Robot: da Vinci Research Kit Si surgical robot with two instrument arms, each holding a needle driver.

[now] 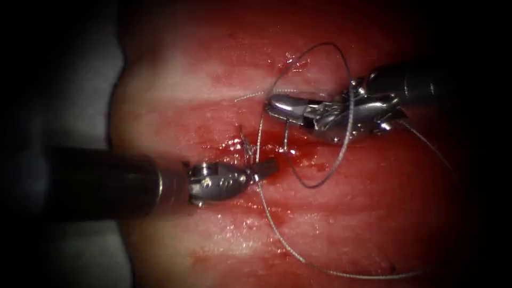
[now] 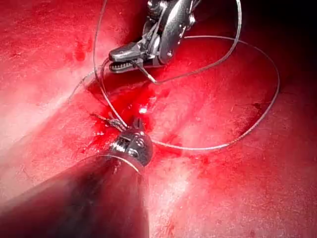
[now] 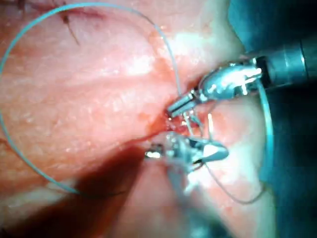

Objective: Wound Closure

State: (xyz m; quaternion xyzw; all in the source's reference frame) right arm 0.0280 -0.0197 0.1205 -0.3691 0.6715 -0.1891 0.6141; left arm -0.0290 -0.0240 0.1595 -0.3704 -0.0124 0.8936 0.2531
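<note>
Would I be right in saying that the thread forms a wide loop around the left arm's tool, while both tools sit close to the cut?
Not quite. The wide loop of thread passes around the right arm's tool, not the left arm's tool, as the endoscope view shows. The rest stands: both tools sit close to the cut.

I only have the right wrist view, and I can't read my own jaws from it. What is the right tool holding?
Observer: The left wrist view shows the right tool side-on, its jaws closed on the thread.
Operator: Does the loop touch my tool?
Observer: In the endoscope view the loop crosses over the right tool's wrist.
Operator: And the left tool?
Observer: The endoscope view shows the left tool gripping the thread just below a stitch.
</note>
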